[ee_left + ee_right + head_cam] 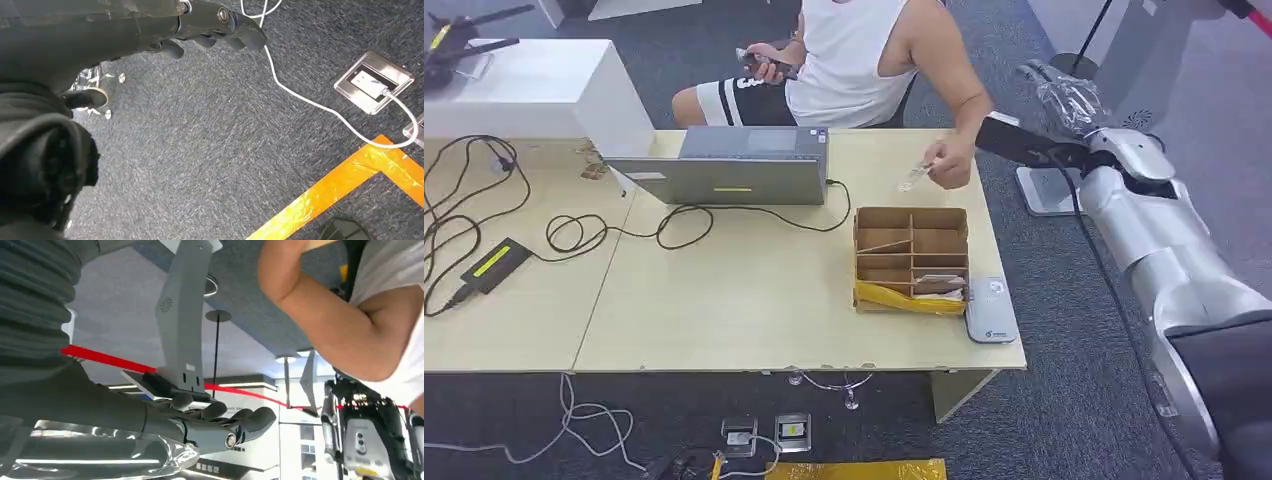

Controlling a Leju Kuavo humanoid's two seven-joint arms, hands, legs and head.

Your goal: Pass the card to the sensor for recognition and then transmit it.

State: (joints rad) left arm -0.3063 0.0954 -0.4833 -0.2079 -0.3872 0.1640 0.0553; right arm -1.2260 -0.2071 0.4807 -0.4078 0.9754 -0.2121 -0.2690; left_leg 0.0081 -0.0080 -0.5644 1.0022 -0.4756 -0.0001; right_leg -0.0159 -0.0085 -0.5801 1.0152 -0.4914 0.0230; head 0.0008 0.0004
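The card (pixel 142 382), as far as the head view lets me judge, is the small pale piece in the person's fingers. The right hand is open and empty, as it would be once the card is passed.

In the head view the right hand (pixel 1024 140) sits at the upper right, off the table's far right corner and level with the person's elbow. It is held out towards the seated person rather than over the sensor (pixel 991 310). The sensor is a grey pad in the lower right of the table (pixel 724 300), touching the right side of the cardboard box (pixel 911 215). With the hand well apart from the sensor, I judge this to be the hand-over part of the task, not the reading part.

The person's hand (pixel 951 162) rests on the table's far edge just left of the robot's hand. It is pinching a small pale thing (pixel 914 178) that I take to be the card.

The left hand (pixel 215 25) hangs at the top of its wrist view, over the carpet. Its fingers are loosely extended with nothing in them, so it plays no part here. Below it a white cable (pixel 310 102) runs to a floor socket (pixel 372 82), beside orange tape (pixel 340 185).
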